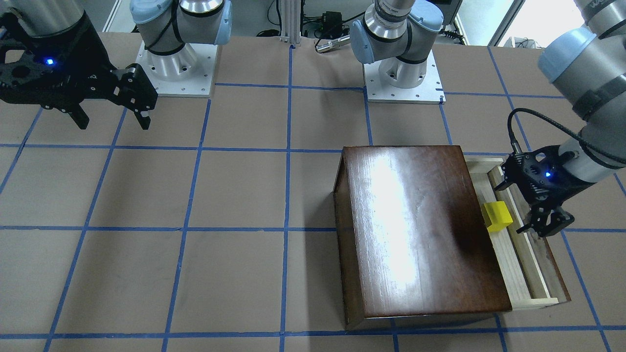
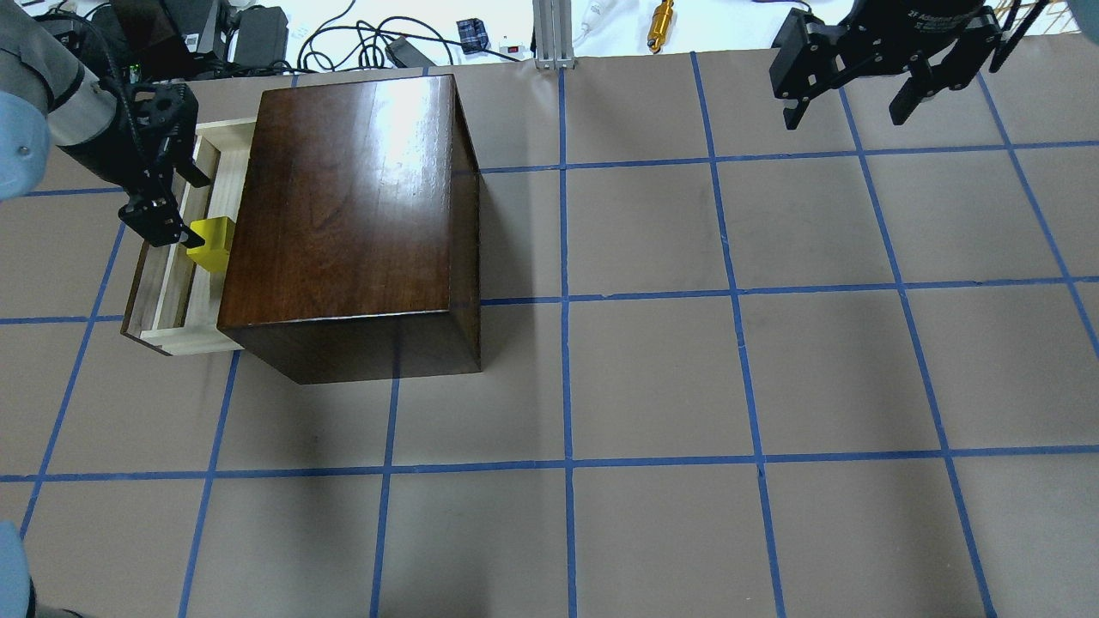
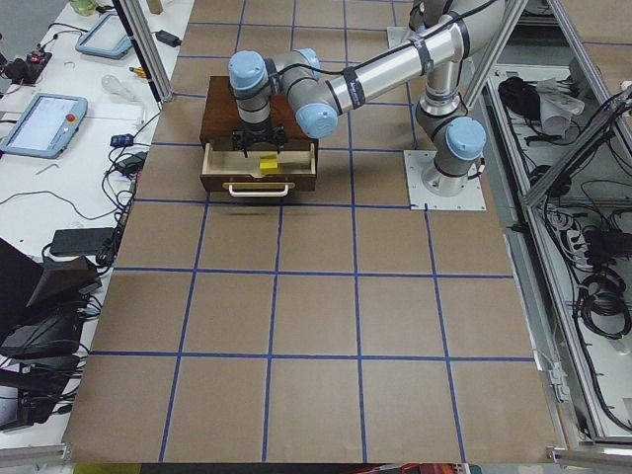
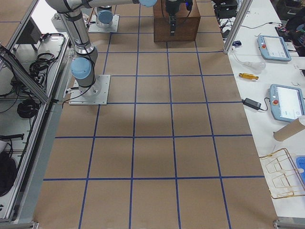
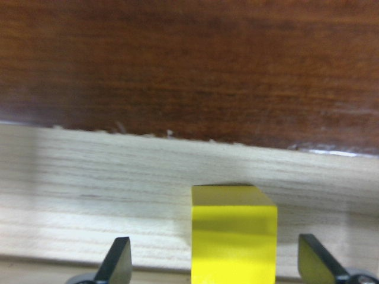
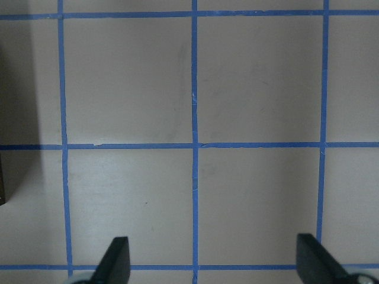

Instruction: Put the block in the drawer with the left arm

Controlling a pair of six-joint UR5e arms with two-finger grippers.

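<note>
The yellow block (image 1: 497, 215) rests in the pulled-out drawer (image 1: 518, 264) of the dark-brown wooden box (image 1: 415, 230), close against the box's front. In the overhead view the block (image 2: 210, 243) lies in the pale-wood drawer (image 2: 172, 292) next to my left gripper (image 2: 163, 227). My left gripper (image 1: 543, 226) hangs over the drawer, open. In the left wrist view the block (image 5: 234, 234) stands between the spread fingertips (image 5: 118, 257) with a gap on each side. My right gripper (image 1: 112, 120) is open and empty, held high, far from the box.
The box (image 2: 352, 215) stands on brown table paper with a blue tape grid. The two arm bases (image 1: 176, 68) sit at the robot's side of the table. Cables and small tools lie beyond the table's far edge (image 2: 661, 21).
</note>
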